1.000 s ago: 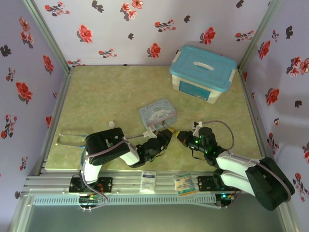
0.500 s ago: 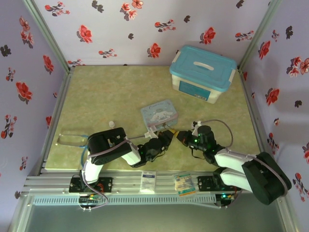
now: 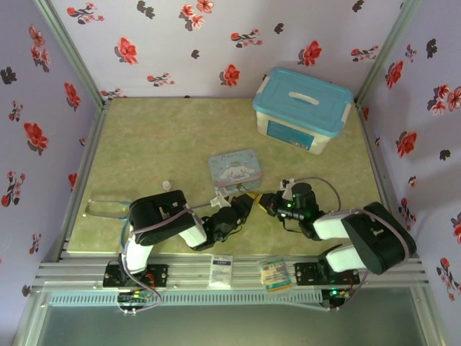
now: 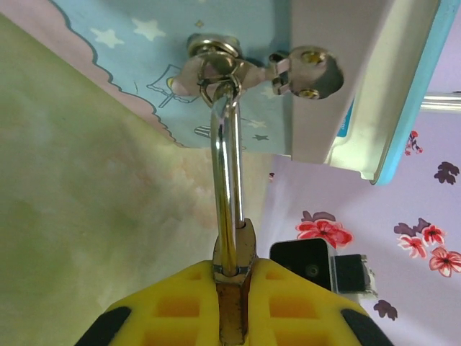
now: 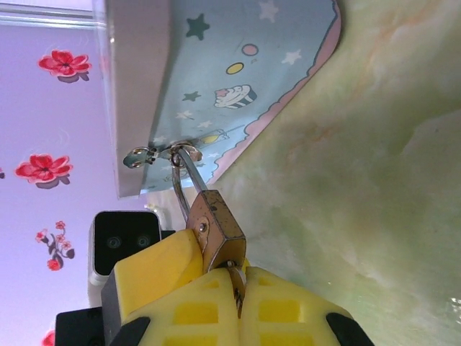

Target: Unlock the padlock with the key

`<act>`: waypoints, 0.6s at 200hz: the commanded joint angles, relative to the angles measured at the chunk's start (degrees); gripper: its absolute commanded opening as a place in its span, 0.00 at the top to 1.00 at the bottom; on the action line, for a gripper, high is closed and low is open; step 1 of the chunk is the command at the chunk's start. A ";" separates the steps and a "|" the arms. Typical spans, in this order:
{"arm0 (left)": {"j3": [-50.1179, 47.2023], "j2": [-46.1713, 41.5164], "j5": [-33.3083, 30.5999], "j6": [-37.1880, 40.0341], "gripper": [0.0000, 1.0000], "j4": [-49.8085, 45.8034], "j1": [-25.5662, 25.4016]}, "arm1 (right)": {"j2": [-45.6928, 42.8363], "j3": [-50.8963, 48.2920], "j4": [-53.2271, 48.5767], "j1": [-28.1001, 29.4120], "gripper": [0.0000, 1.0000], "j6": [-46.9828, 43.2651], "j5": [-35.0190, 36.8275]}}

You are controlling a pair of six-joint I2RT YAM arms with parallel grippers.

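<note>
The brass padlock hangs by its silvery shackle from the hasp of the cartoon-printed tin. My left gripper is shut on the padlock body, edge-on between the yellow pads. In the right wrist view the padlock tilts up toward the tin. The key sits pinched in my right gripper, its tip at the padlock's underside. From above, both grippers meet just in front of the tin, left gripper, right gripper, with the padlock between them.
A blue-lidded plastic box stands at the back right. A small white knob lies just behind the left arm, near a thin metal piece. Two cards lie on the front rail. Floral walls close in three sides.
The right arm's forearm has swung inward and its gripper has crept left toward the padlock. The left gripper and the tin have barely moved.
</note>
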 commanded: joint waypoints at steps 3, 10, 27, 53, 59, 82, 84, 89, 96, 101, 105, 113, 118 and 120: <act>-0.39 -2.90 8.45 2.05 1.00 3.89 -1.20 | 2.72 1.08 19.27 0.12 1.00 11.40 -0.41; -0.68 -2.88 8.53 2.10 1.00 3.95 -0.95 | 3.01 0.78 19.32 0.16 1.00 13.11 0.61; -1.33 -2.54 8.77 2.10 1.00 3.85 -0.38 | 3.56 -0.65 19.90 0.38 1.00 17.01 3.97; -2.77 -2.23 8.91 3.56 1.00 3.74 0.20 | 4.54 -2.59 23.05 0.47 1.00 23.74 7.79; -3.04 -2.10 8.75 3.40 1.00 3.80 0.34 | 4.64 -3.37 23.74 0.47 1.00 25.31 9.15; -3.74 -0.97 8.83 2.25 0.97 3.80 0.92 | 5.29 -5.96 26.20 0.64 1.00 29.51 13.41; -3.73 -0.86 8.86 2.20 0.97 3.80 0.92 | 5.44 -6.11 26.40 0.64 1.00 29.70 13.63; -3.77 -0.62 8.93 2.22 0.97 3.80 1.00 | 5.71 -6.36 27.15 0.64 1.00 30.35 14.15; -3.77 -0.30 8.99 2.28 0.97 3.80 1.01 | 6.03 -6.66 28.07 0.71 1.00 31.22 15.09; -3.65 -0.33 9.07 2.47 0.97 3.80 1.07 | 6.20 -6.84 28.45 0.82 1.00 31.80 15.82; -3.56 -0.25 9.07 2.66 0.97 3.80 1.10 | 6.32 -6.98 28.93 0.97 1.00 32.20 16.46; -3.51 -0.08 8.94 2.51 0.97 3.80 1.10 | 6.52 -7.12 29.87 1.29 1.00 32.84 17.45; -3.47 -0.02 8.94 2.44 0.97 3.88 1.16 | 6.63 -7.12 30.24 1.54 1.00 33.30 17.95; -3.46 -0.01 8.87 2.45 0.97 3.86 1.18 | 6.63 -7.05 30.36 1.70 1.00 33.57 18.11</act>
